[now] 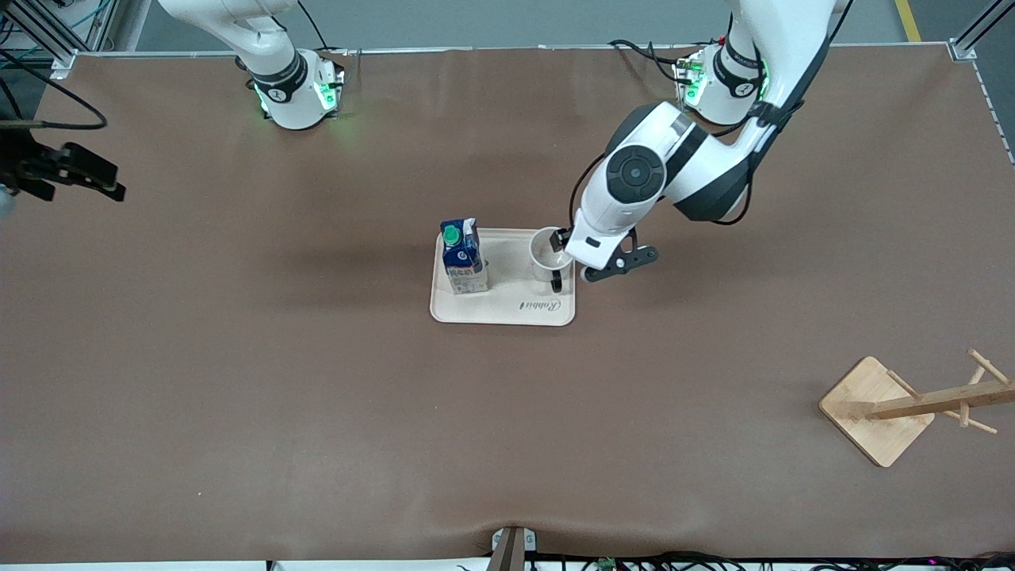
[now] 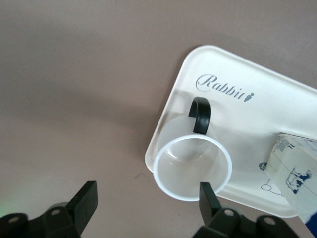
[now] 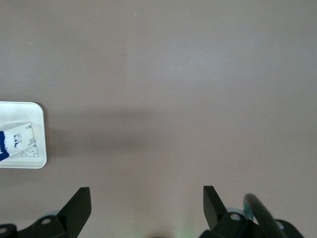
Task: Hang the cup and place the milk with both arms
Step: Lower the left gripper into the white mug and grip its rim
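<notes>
The white cup [image 1: 547, 251] stands upright on the cream tray [image 1: 507, 309], its black handle [image 1: 557, 280] toward the front camera. Its drawn face does not show. The blue milk carton [image 1: 463, 255] with a green cap stands on the same tray, toward the right arm's end. My left gripper [image 1: 563, 242] is open just over the cup's edge. In the left wrist view one fingertip [image 2: 208, 196] lies over the cup's rim [image 2: 192, 168], the other over bare table; the gripper [image 2: 147, 198] holds nothing. My right gripper [image 1: 95, 178] is open and empty above the table at the right arm's end.
A wooden cup rack [image 1: 912, 404] on a square base stands near the front camera at the left arm's end. The right wrist view shows brown table under the gripper [image 3: 147, 203] and the tray's corner [image 3: 39, 111] with the carton [image 3: 15, 141].
</notes>
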Robot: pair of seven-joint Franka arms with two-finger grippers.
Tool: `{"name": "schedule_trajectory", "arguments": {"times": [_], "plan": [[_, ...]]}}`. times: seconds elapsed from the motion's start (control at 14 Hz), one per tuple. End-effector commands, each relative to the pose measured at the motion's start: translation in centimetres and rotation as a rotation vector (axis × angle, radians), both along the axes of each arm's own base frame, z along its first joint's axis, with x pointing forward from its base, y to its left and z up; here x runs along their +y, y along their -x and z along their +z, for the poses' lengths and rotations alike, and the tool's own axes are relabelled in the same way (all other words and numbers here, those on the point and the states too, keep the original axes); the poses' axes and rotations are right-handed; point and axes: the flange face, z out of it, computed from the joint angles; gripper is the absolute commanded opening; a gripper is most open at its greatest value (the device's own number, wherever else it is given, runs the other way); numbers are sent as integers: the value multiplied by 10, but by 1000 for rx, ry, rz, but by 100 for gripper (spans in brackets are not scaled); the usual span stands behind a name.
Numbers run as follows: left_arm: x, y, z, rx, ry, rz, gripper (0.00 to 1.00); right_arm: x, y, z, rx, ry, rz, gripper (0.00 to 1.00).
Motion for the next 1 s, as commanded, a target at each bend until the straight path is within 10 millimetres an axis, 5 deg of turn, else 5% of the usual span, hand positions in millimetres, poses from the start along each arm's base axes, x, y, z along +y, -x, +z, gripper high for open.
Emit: {"name": "schedule_trajectory", "arguments": {"times": [0.0, 0.43, 0.57, 0.71, 0.93], "plan": [[-16, 7, -28, -27, -34, 29, 90, 23, -10, 9, -18, 21, 41, 100], [-29, 15, -80, -38, -81, 83, 64, 28, -27, -31, 57, 13, 35, 100], [-30, 16, -83, -35, -80, 87, 36, 24, -30, -38, 70, 13, 27, 100], [-33, 17, -81, -59, -89, 60, 3, 26, -40, -69, 134, 12, 24, 100], [-33, 10, -68, -88, -80, 56, 0, 41, -49, -81, 136, -89, 21, 100]]}}
